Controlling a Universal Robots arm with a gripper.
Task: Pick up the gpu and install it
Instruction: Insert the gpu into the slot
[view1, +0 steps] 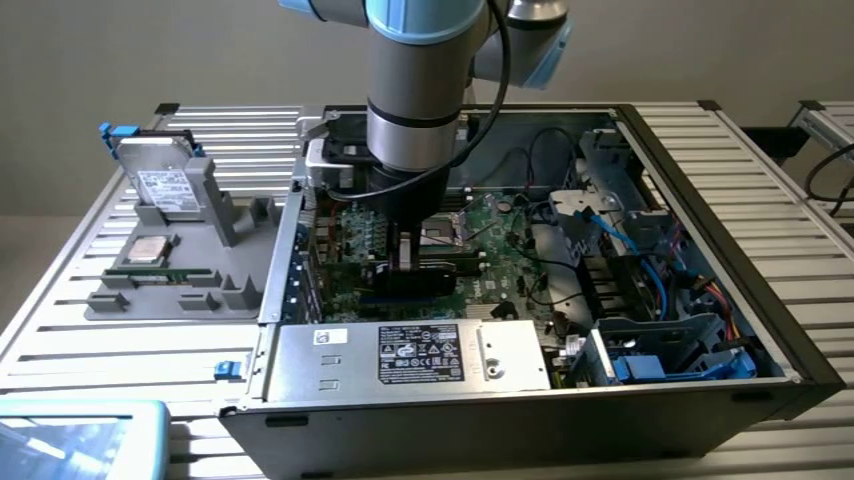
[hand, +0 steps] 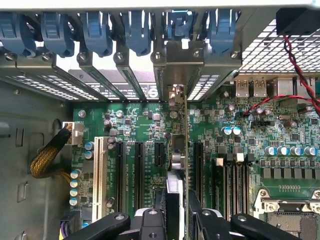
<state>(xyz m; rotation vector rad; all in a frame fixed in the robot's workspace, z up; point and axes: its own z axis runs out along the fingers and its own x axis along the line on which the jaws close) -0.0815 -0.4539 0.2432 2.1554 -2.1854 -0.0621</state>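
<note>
In the wrist view the gpu (hand: 184, 130) is seen edge-on as a thin upright card. It stands over a black expansion slot on the green motherboard (hand: 135, 117), and its metal bracket (hand: 184, 57) is against the case's rear slot openings. My gripper (hand: 180, 217) is shut on the card's near end, with a black finger (hand: 150, 222) on each side. In the exterior view the gripper (view1: 416, 258) reaches down inside the open computer case (view1: 694, 250), over the motherboard's middle. The card there is a dark strip (view1: 447, 266) under it.
A grey tray (view1: 174, 290) at the exterior view's left holds a silver hard drive (view1: 167, 185), a processor (view1: 147, 248) and a memory stick (view1: 150, 268). The power supply (view1: 414, 355) fills the left part of the case front. Blue slot latches (hand: 95, 30), cables (hand: 295, 75) and a white slot (hand: 98, 170) surround the card.
</note>
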